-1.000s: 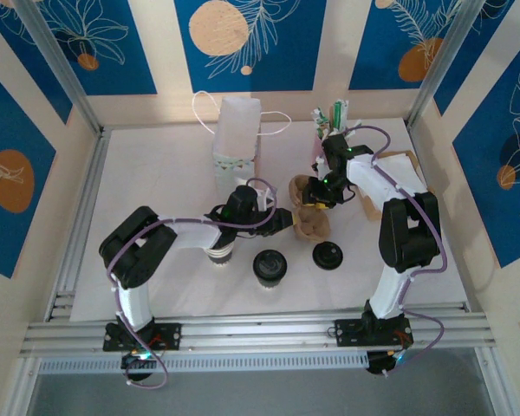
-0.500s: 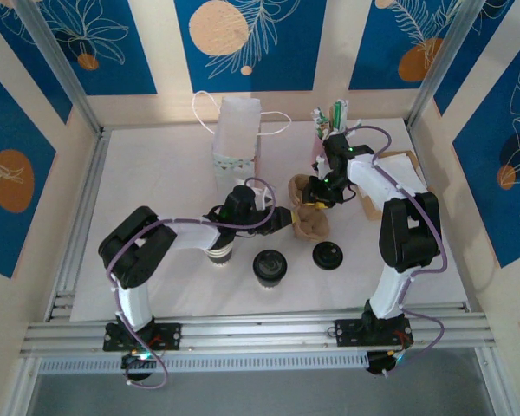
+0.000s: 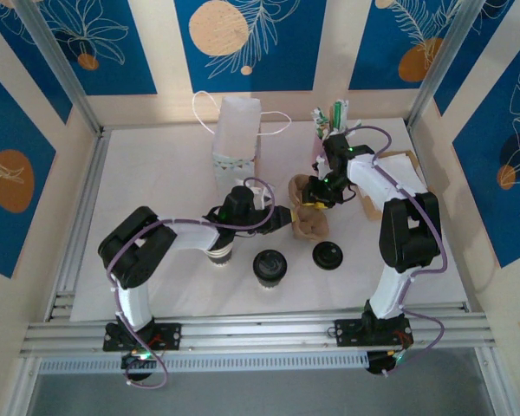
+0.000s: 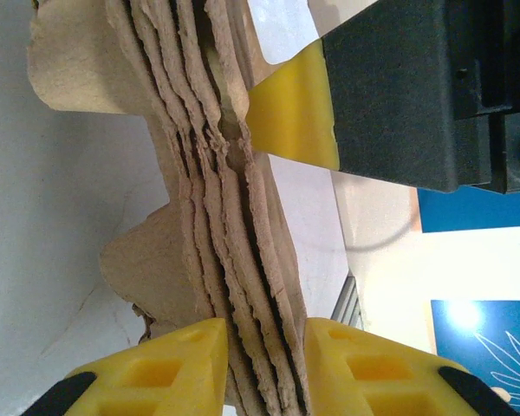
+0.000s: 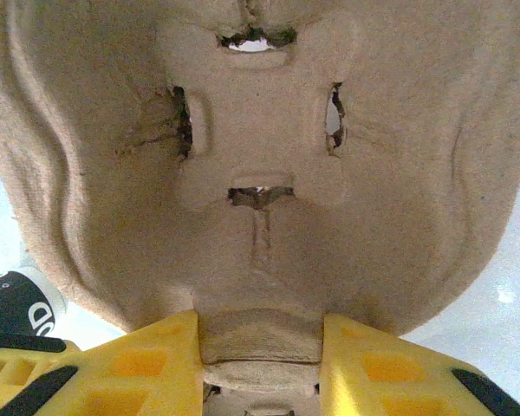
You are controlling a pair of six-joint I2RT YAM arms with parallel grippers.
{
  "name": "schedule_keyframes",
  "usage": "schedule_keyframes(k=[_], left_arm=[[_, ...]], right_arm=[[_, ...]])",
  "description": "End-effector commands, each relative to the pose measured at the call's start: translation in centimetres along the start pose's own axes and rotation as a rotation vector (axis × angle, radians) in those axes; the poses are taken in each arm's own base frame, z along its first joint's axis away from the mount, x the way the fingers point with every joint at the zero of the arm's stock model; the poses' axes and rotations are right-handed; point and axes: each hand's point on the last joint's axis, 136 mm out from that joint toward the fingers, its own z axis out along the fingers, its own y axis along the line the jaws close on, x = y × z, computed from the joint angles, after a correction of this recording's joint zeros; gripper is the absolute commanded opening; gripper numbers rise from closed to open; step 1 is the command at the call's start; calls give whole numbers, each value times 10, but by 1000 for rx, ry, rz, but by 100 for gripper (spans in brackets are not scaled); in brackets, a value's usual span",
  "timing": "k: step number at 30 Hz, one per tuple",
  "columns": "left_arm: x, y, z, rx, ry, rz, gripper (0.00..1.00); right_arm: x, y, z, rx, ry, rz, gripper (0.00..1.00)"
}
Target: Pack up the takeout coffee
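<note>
Left gripper [image 3: 282, 219]: it is sitting at the centre of the overhead frame. In the left wrist view its yellow fingers [image 4: 178, 360] are clamping from both sides on the stack of brown moulded-pulp cup carriers [image 4: 217, 217].

Right gripper [image 3: 315, 198]: it is reaching in just right of centre. In the right wrist view its yellow fingers [image 5: 147, 364] are pinching the narrow middle ridge between the two cup wells of the top carrier [image 5: 260, 156]. One of its yellow fingertips is also showing against the stack in the upper right of the left wrist view.

Carrier stack: it is hanging between the two grippers at the centre of the overhead frame [image 3: 312, 224], gripped from two sides.

Takeout coffee [image 3: 270, 266]: this small paper cup with a round black plastic lid is standing upright at lower centre, below both grippers and clear of them.

Lidless cream paper cup [image 3: 221, 253]: it is standing left of the coffee, partly under the left arm.

Loose flat black lid [image 3: 328, 255]: it is lying right of the coffee.

White paper bag with handles [image 3: 237, 130]: it is standing upright at upper centre.

White table [image 3: 156, 173]: it is carrying everything.
</note>
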Motion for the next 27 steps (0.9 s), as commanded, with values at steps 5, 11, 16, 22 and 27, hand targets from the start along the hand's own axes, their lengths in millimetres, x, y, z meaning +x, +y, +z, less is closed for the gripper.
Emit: schedule_keyframes(k=[5, 11, 16, 22, 27], left_arm=[[31, 80, -8, -185, 69, -132, 29], [30, 81, -11, -185, 66, -137, 27], [30, 79, -11, -179, 68, -134, 27], [30, 81, -9, -176, 73, -139, 27], [31, 81, -9, -176, 74, -137, 28]], right_arm=[[7, 13, -20, -62, -14, 8, 35], [8, 10, -20, -60, -12, 17, 35], [8, 10, -20, -65, -10, 19, 35], [8, 14, -22, -85, -9, 19, 35], [9, 14, -21, -82, -8, 18, 35]])
